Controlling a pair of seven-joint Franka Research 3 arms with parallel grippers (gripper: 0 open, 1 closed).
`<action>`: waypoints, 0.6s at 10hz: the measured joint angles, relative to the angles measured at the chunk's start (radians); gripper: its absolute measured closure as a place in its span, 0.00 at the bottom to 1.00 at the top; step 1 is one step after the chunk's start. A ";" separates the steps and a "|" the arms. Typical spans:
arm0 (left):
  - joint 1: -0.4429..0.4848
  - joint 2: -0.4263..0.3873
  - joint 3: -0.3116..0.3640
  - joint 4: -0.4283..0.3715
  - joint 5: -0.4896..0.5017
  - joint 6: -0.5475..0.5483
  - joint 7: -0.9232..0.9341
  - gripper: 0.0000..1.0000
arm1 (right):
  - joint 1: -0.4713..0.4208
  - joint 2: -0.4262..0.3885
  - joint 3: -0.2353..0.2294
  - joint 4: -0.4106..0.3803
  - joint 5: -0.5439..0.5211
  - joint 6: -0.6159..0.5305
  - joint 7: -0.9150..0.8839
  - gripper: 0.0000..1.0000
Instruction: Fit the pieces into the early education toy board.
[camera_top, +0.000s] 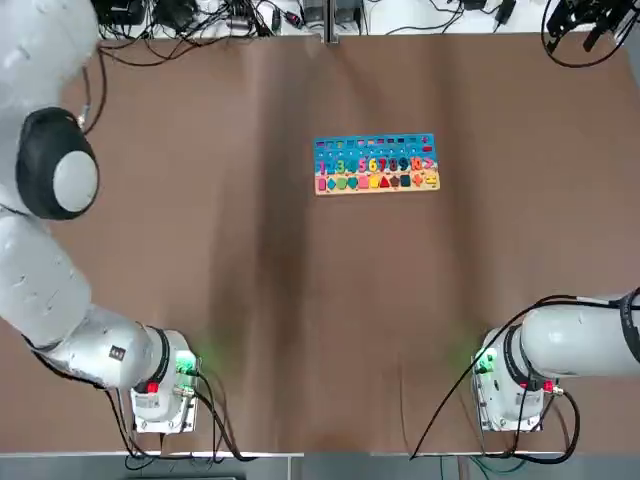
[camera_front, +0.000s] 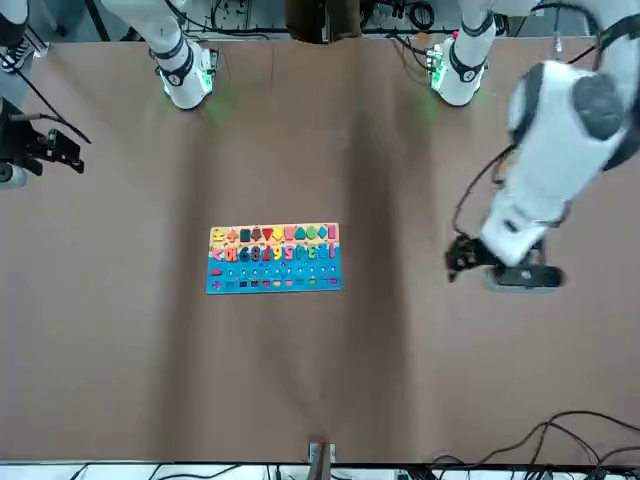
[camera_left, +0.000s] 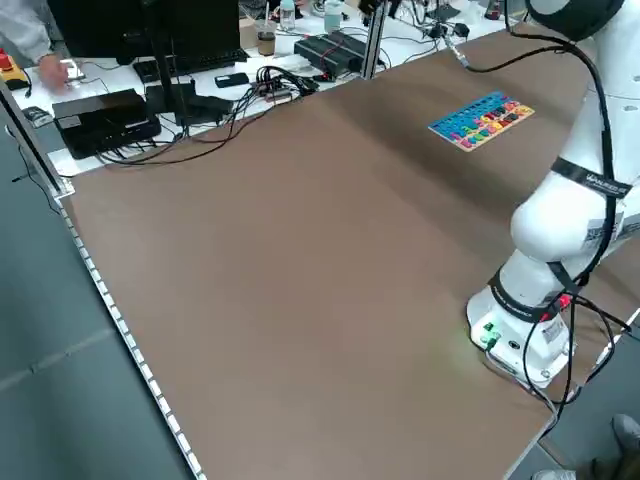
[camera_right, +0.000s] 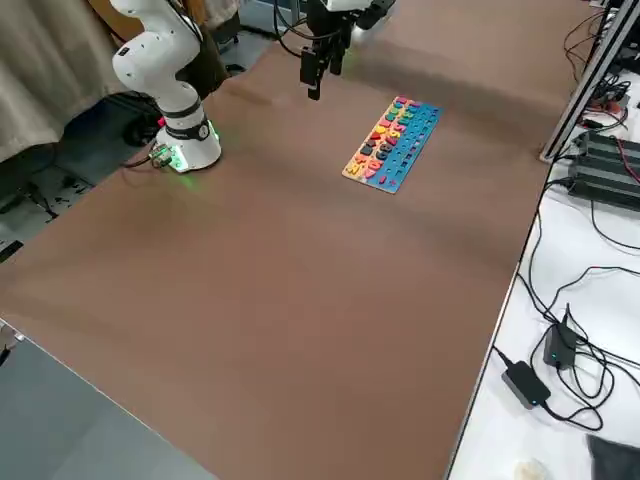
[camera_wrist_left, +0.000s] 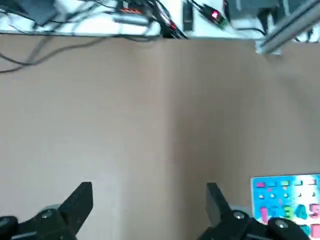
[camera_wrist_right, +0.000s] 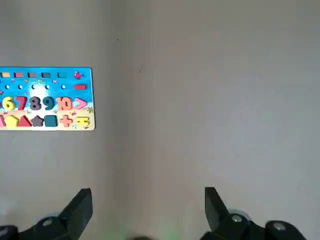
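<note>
Toy board (camera_top: 376, 163): blue top, pale lower edge, multicoloured numbers; table (camera_top: 300, 320) brown.

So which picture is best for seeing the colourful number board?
The right wrist view: the early education toy board looks biggest there, and you can read 6 to 10, though its other end is cut off. The top and front views show it whole but small. Side views show it slanted; the left wrist catches only a corner.
</note>
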 joint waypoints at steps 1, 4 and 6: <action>0.042 -0.026 -0.005 -0.001 0.000 -0.045 0.043 0.00 | 0.000 0.000 0.000 0.002 0.000 0.000 0.000 0.01; 0.125 -0.102 -0.007 -0.046 0.000 -0.104 0.160 0.00 | -0.001 -0.001 -0.001 0.005 0.000 0.000 0.000 0.01; 0.127 -0.148 -0.008 -0.103 0.000 -0.134 0.180 0.00 | -0.001 -0.001 0.000 0.005 0.000 0.000 0.000 0.01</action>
